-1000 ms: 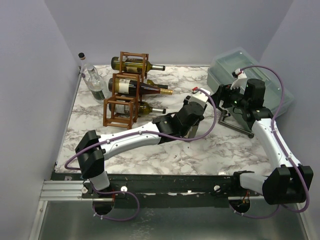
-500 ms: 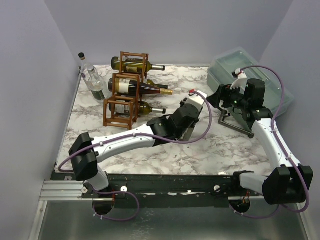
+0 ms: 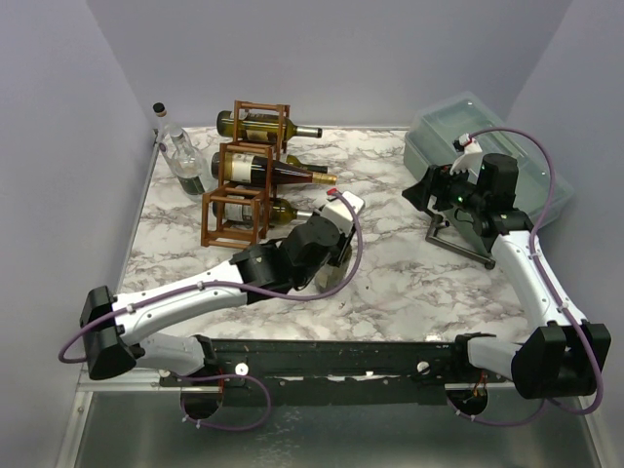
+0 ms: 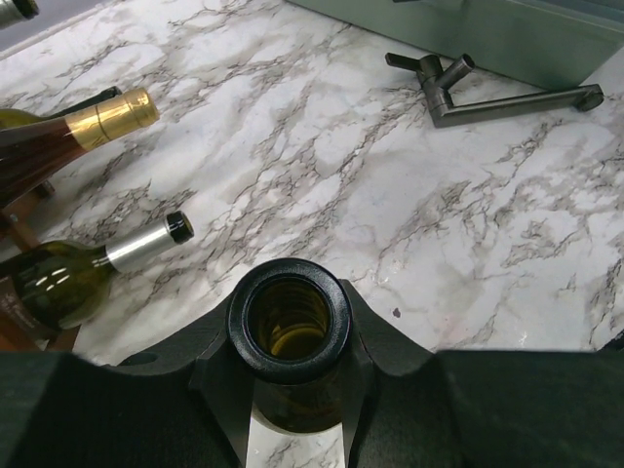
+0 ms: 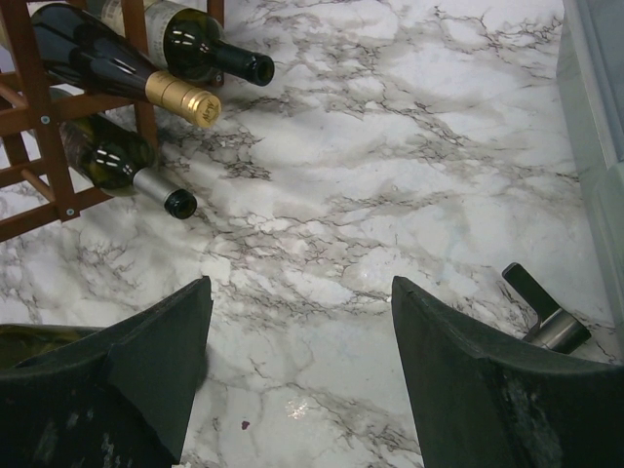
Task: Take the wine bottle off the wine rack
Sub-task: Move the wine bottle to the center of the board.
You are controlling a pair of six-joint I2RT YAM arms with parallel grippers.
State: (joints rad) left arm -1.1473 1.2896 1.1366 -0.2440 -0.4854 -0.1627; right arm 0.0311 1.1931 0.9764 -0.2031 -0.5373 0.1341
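The reddish-brown wine rack (image 3: 244, 190) stands at the back left with four bottles lying in it: two with dark-ended necks (image 3: 268, 125), a gold-foiled one (image 3: 278, 173) and a silver-capped one (image 3: 291, 210). My left gripper (image 3: 334, 255) (image 4: 292, 390) is shut on the neck of a dark, uncorked wine bottle (image 4: 289, 320), held upright right of the rack's low tier. The arm hides most of that bottle from above. Whether its base touches the table does not show. My right gripper (image 3: 419, 195) (image 5: 302, 361) hangs open at the back right, holding nothing.
A clear bottle (image 3: 180, 151) stands in the back left corner. A grey-green plastic bin (image 3: 478, 127) sits at the back right. In front of it lies a dark metal tool (image 3: 456, 239) (image 4: 487, 97). The rack's frame (image 5: 39, 127) shows left in the right wrist view.
My left arm has swung left and toward the near edge, carrying the upright bottle closer to the rack's front. Its jaws have tightened on the neck. The right arm has not moved.
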